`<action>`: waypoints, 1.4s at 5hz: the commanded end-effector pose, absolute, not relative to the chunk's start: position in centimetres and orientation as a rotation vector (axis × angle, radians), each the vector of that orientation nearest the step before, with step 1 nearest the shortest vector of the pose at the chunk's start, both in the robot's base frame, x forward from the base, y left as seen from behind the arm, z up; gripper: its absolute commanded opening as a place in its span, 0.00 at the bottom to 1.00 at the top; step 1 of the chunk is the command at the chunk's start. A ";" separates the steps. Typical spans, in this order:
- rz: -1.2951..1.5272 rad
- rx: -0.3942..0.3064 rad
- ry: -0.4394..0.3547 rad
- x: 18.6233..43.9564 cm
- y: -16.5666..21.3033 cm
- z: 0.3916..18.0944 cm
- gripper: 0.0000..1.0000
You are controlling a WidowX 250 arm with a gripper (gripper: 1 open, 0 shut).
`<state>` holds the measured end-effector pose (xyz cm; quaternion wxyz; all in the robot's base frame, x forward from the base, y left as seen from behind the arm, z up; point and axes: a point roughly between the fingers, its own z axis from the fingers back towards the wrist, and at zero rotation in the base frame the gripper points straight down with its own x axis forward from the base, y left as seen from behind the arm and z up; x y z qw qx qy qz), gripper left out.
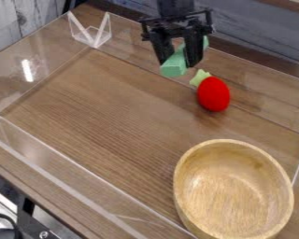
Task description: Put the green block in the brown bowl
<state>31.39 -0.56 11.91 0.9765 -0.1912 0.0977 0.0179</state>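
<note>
A light green block (pixel 176 63) hangs above the wooden table, pinched between the two black fingers of my gripper (pixel 178 62). The gripper comes down from the top edge of the camera view and is shut on the block. The brown bowl (pixel 234 189), a round wooden dish, sits at the front right of the table with nothing in it. The held block is well behind the bowl and to its left.
A red strawberry-like toy (pixel 213 93) with a green top lies just right of and below the gripper. Clear acrylic walls (pixel 40 65) fence the table on the left and front. A grey plank wall stands behind.
</note>
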 end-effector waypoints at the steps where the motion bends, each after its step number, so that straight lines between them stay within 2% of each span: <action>1: -0.044 -0.371 0.142 29.4 -4.2 13.5 0.00; 2: -0.076 -0.362 0.164 26.9 -7.9 12.2 0.00; 4: -0.148 -0.332 0.200 23.1 -11.1 9.1 0.00; 6: -0.127 -0.307 0.203 20.7 -14.3 6.1 0.00; 7: -0.109 -0.249 0.170 19.8 -15.0 6.5 0.00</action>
